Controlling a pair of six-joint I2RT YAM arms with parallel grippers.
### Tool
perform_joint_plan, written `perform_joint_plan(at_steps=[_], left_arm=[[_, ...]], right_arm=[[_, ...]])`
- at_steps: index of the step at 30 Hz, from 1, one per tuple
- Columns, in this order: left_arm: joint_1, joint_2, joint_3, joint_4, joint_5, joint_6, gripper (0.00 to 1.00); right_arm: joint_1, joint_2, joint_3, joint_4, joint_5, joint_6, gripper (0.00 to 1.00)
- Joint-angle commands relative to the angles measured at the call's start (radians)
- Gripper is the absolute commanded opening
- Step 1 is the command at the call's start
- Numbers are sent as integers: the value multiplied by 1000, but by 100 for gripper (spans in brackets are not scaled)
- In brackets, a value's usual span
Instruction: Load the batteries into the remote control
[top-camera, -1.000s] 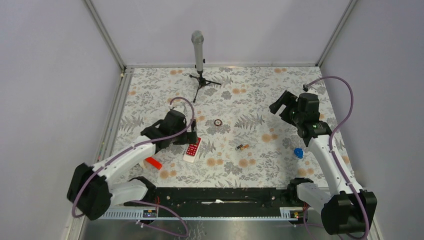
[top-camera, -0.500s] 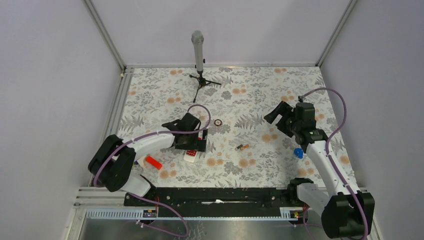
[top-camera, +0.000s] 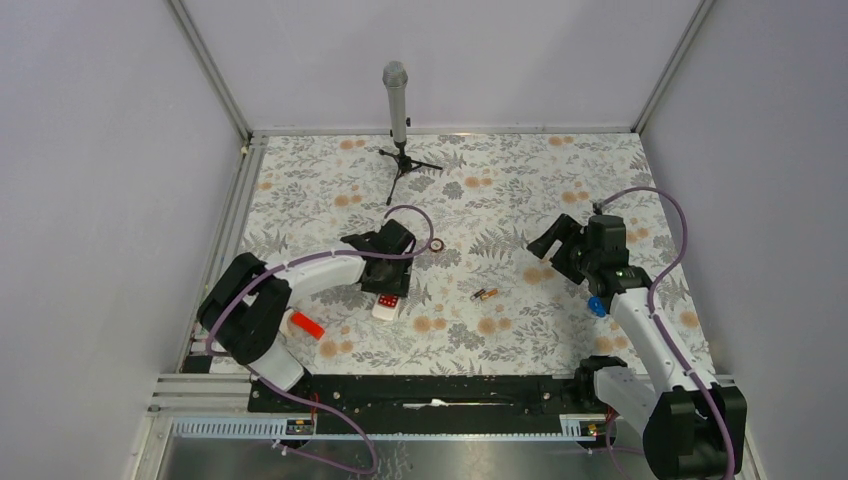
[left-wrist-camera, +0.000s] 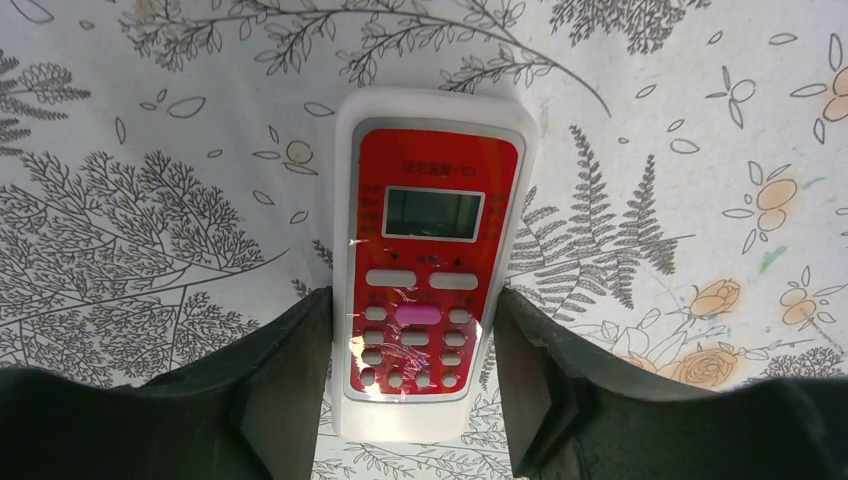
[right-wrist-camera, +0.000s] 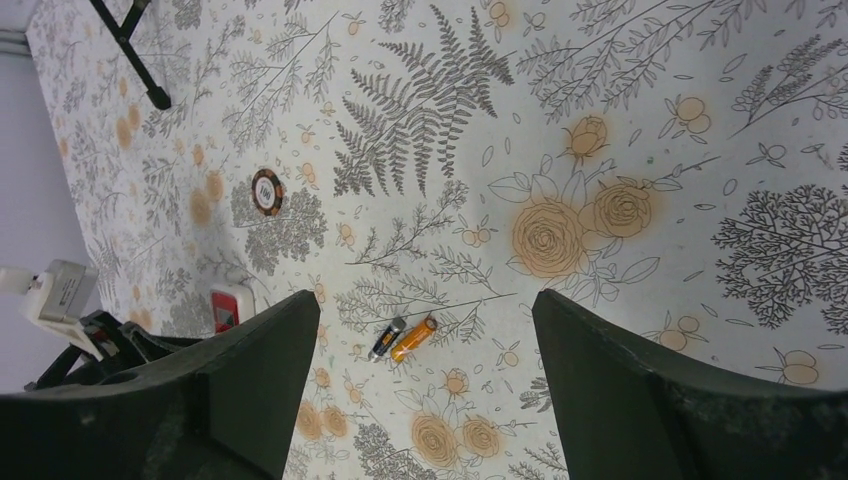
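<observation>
At nine o'clock from the batteries (top-camera: 485, 294), the left end effector (left-wrist-camera: 413, 310) clasped the remote control (left-wrist-camera: 432, 180), probably light, stiff and slick, by its sides; the right end effector (right-wrist-camera: 427, 300) gaped empty.

Robot lab test cell, not a home. Plain grey wall panels (top-camera: 100, 180) sit in aluminium frame posts (top-camera: 208, 70). Cabled left arm (top-camera: 300, 272) and right arm (top-camera: 650, 325) mount on a black base rail (top-camera: 430, 390). A floral table cover (top-camera: 480, 190) carries a microphone on tripod (top-camera: 397, 95).
</observation>
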Motion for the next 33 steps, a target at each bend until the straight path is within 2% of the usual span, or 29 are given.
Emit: perform_joint_plan(at_steps=[1,4,7,10,13,15,20,26,33], left_arm=[[-5,39,65,-41,-66,16,45],[2,13,145,-74,-20,16,44],[38,-30,232,-68,87,-13,44],[104,-67,288,-24,249,-70,44],[164,-95,305,74,428,-152,44],[188,-112,313,139,541,-205,44],[217,-176,309,284,690,-334,44],[221,-242,252,537,799,-524,44],[221,-265,147,908,876,-765,43]], right_arm=[[2,-19,6,46,-80,-42,87],[9,-21,-15,133,-219,-49,88],[51,-35,-73,323,-338,36,93],[172,-48,-122,523,-345,114,99],[310,-16,-112,659,-324,143,100],[367,29,-75,702,-335,157,100],[436,115,17,811,-367,225,100],[470,210,134,814,-384,261,100],[470,266,209,927,-465,371,99]])
